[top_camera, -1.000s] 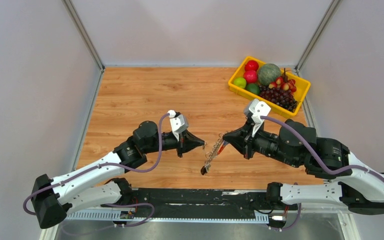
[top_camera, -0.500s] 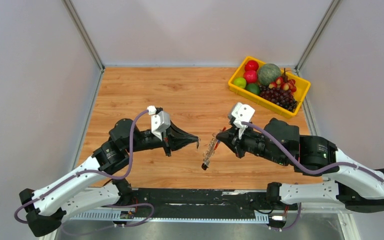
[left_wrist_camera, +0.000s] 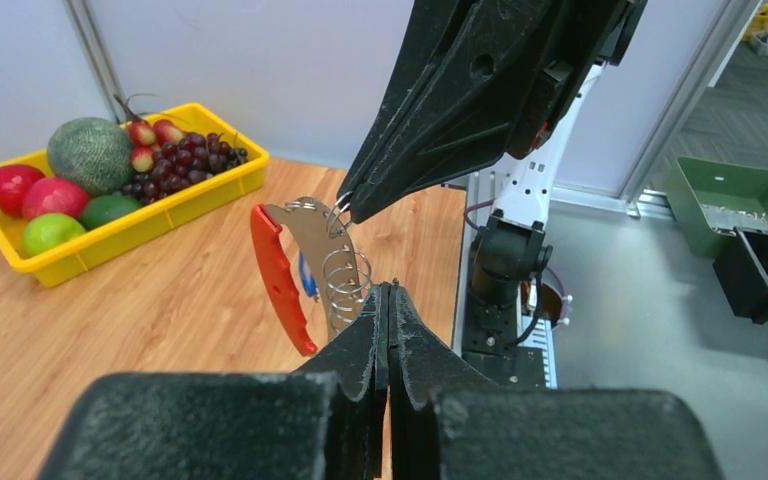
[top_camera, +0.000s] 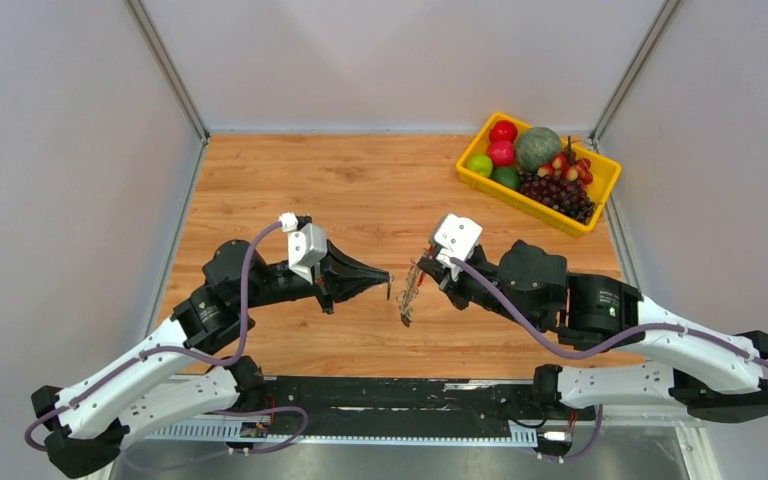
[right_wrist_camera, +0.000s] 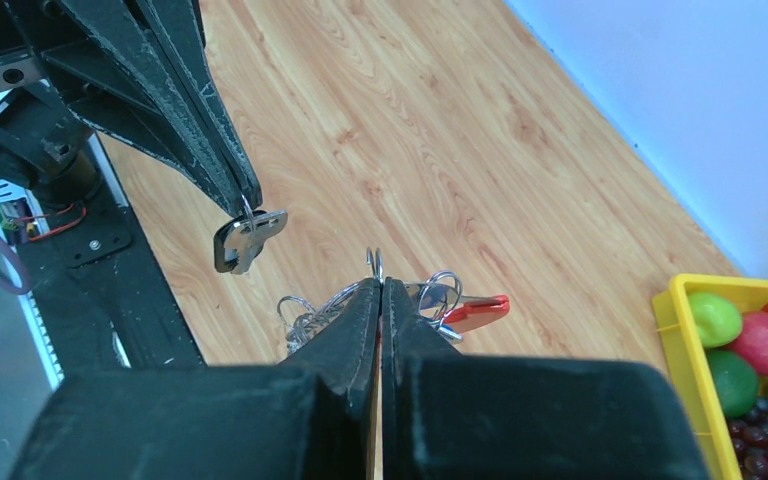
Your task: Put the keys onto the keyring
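While it hangs above the table (top_camera: pixel 290 180) between both arms, the keyring (left_wrist_camera: pixel 312 238) shows a grey strip, a red curved side and wire loops. The right gripper (top_camera: pixel 425 272) pinches its top. The left gripper (top_camera: pixel 390 287), fingers tight together, holds one dark key (right_wrist_camera: pixel 248 238) just beside it. A second, blue key (left_wrist_camera: pixel 305 277) hangs on the keyring.
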Controlling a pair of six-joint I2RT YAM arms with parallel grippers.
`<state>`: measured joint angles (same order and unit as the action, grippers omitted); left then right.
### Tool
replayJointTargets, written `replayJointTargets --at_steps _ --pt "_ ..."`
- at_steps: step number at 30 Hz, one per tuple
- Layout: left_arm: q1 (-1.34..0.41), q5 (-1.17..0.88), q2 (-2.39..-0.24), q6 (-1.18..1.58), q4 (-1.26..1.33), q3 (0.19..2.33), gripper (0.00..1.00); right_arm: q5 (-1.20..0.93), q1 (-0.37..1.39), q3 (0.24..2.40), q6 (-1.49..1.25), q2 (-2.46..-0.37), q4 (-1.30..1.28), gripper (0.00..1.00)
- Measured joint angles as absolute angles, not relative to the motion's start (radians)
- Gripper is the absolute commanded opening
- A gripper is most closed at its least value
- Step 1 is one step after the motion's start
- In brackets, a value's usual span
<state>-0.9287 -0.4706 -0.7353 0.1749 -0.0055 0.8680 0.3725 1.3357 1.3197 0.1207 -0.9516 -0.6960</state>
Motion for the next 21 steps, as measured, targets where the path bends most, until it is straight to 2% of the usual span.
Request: replayJointTargets --at_steps 21 --pt "-0.929 -0.445 -0.754 0.175 -0.027 0.903 0.00 0.533 1.448 1.307 0.210 -1.025 -0.581 0.00"
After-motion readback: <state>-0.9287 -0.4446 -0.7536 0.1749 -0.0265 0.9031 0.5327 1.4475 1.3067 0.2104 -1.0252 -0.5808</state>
